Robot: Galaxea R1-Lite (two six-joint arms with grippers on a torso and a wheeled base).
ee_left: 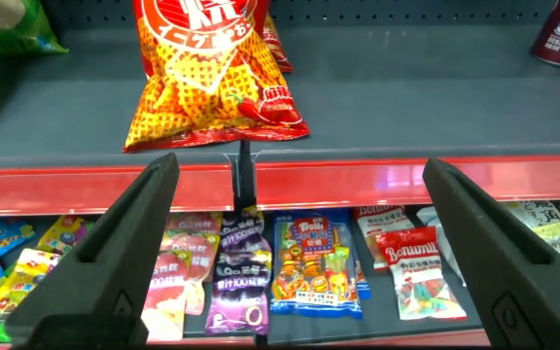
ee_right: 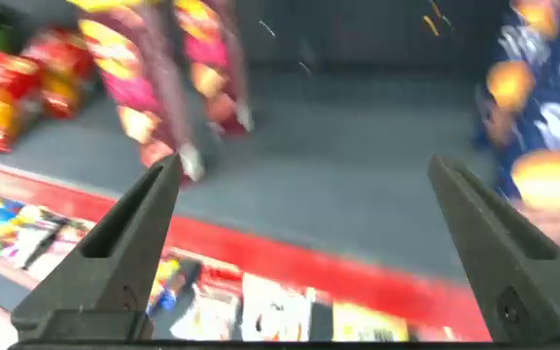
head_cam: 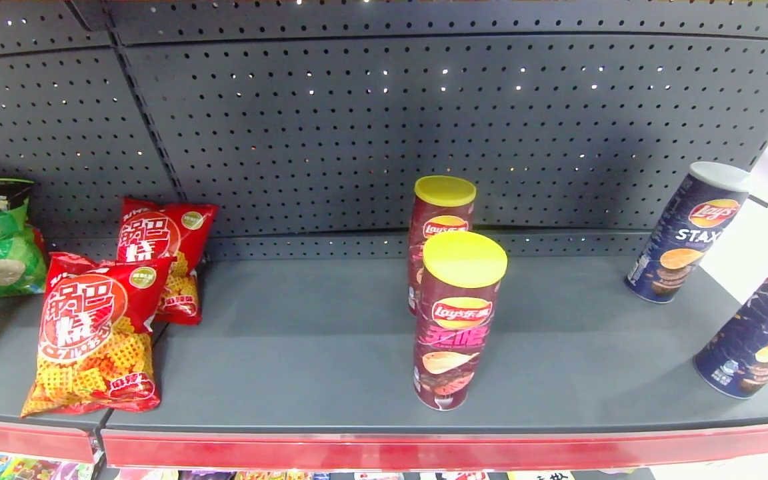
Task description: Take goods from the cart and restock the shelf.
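My left gripper [ee_left: 299, 165] and right gripper [ee_right: 304, 163] hang spread and empty before the shelf [head_cam: 304, 353]; a careless reach could topple the upright front can [head_cam: 454, 320].

Bags [head_cam: 96, 337] left of cans [head_cam: 457, 320], on shelf [head_cam: 304, 347]

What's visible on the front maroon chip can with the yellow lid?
The front maroon can is a tall cylindrical tube, apparently printed cardboard, closed by a flat yellow lid that looks plastic. Its label bears a round logo and a chip picture. It stands upright near the front of the grey shelf, around the middle. A matching rear can stands right behind it; whether they touch cannot be told. Nothing else touches it.
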